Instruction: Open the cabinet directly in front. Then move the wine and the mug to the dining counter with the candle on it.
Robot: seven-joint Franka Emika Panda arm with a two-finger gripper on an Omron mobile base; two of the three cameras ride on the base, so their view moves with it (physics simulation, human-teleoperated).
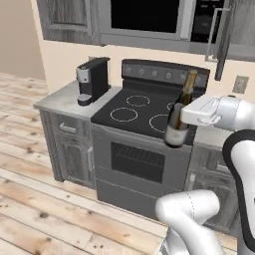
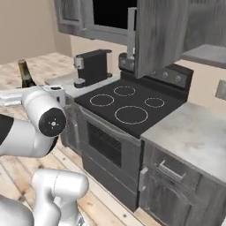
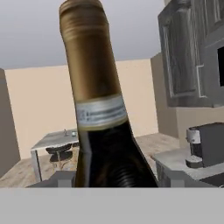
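Note:
My gripper (image 1: 176, 123) is shut on the wine (image 1: 180, 112), a dark bottle with a gold-foiled neck, and holds it upright in the air over the stove's right front. In the hand view the wine (image 3: 103, 131) stands close up, with a pale band label under the foil. Its neck (image 2: 25, 75) pokes up behind my arm in the right base view. One door of the cabinet (image 2: 159, 35) stands swung open above the stove, its silver bar handle (image 1: 213, 35) showing. Far off, the dining counter (image 3: 50, 141) carries a small thing that may be the candle (image 3: 65, 131). The mug is out of view.
A black stove (image 1: 137, 107) sits below the held bottle. A coffee machine (image 1: 92, 79) stands on the worktop to its left. A microwave (image 1: 144, 15) hangs above. A marble worktop (image 2: 194, 132) with drawers lies right of the stove. A dark chair (image 3: 59, 153) stands by the dining counter.

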